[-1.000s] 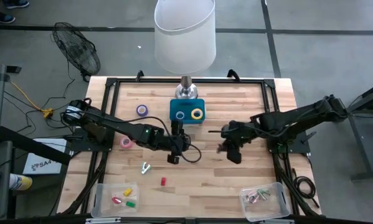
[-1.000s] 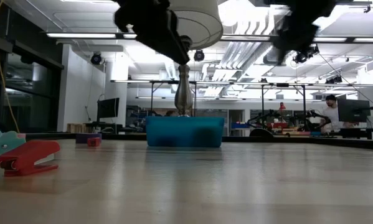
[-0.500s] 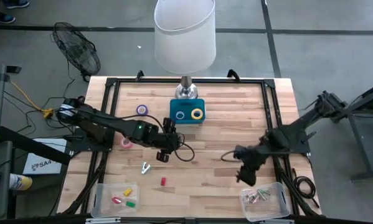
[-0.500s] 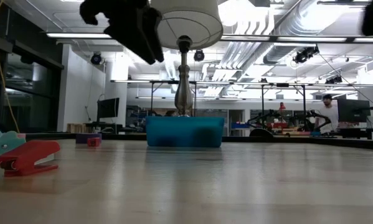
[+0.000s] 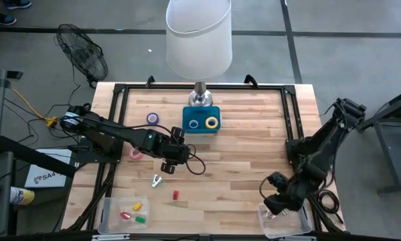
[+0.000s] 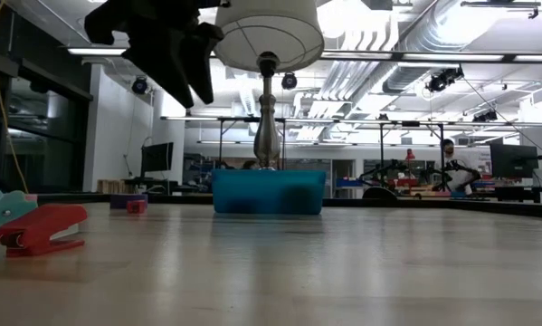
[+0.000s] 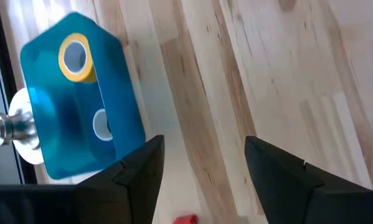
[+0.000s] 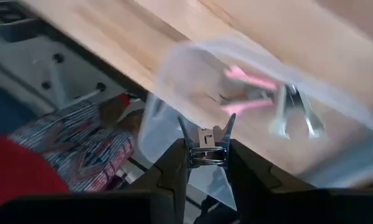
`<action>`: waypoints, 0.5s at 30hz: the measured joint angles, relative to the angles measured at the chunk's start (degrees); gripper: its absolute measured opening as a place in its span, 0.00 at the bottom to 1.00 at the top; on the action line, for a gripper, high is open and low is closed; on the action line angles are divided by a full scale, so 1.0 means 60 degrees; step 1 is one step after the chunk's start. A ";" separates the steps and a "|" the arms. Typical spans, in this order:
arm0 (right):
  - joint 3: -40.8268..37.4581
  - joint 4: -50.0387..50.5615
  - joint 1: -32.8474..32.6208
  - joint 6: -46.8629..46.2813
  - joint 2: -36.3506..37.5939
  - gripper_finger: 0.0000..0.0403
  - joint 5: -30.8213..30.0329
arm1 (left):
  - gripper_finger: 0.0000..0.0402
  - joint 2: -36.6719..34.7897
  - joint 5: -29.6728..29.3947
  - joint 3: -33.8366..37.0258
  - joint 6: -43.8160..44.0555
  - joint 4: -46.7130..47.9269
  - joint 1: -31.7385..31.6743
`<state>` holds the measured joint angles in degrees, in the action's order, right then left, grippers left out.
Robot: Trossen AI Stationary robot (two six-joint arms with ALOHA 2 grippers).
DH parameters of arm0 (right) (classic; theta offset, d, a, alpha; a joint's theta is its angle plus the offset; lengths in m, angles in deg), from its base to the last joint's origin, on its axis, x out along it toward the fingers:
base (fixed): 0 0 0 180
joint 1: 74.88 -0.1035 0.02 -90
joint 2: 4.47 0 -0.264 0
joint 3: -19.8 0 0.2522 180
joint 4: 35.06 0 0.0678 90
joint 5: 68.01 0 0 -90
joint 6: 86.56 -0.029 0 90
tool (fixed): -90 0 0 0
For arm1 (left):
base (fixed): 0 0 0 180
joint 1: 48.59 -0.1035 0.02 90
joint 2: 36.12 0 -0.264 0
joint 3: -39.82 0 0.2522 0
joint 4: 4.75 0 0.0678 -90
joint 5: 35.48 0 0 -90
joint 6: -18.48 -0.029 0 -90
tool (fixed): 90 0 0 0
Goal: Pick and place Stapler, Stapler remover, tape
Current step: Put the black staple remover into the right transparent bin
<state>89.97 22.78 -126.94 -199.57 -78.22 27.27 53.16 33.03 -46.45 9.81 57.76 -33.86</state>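
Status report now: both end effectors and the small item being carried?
Right end effector shut on staple remover, above clear bin. Left end effector open, empty, near blue box. Nothing blocking.

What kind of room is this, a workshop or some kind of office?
Most likely a robotics lab or workshop. The low view shows exposed ceiling ducts, benches with monitors and a person at work far behind. Up close, two robot arms work over a wooden table with a framed edge.
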 joint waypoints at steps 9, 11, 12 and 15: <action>0.0000 -0.0177 -0.0578 -0.2129 -0.1113 0.21 0.0726 | 0.54 0.0001 -0.0012 0.0000 -0.0013 0.0552 0.0271; 0.0000 -0.0171 -0.0515 -0.2132 -0.1320 0.21 0.0886 | 0.54 0.0000 -0.0012 0.0000 -0.0013 0.0676 0.0363; 0.0000 -0.0160 -0.0511 -0.2122 -0.1412 0.21 0.0954 | 0.54 0.0000 -0.0012 0.0000 -0.0009 0.0768 0.0428; 0.0000 -0.0173 -0.0504 -0.2134 -0.1690 0.26 0.1331 | 0.54 0.0000 -0.0019 0.0000 0.0025 0.1025 0.0641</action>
<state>89.97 21.74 -129.97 -212.37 -88.36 35.26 53.16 32.91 -46.45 9.96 63.91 -30.02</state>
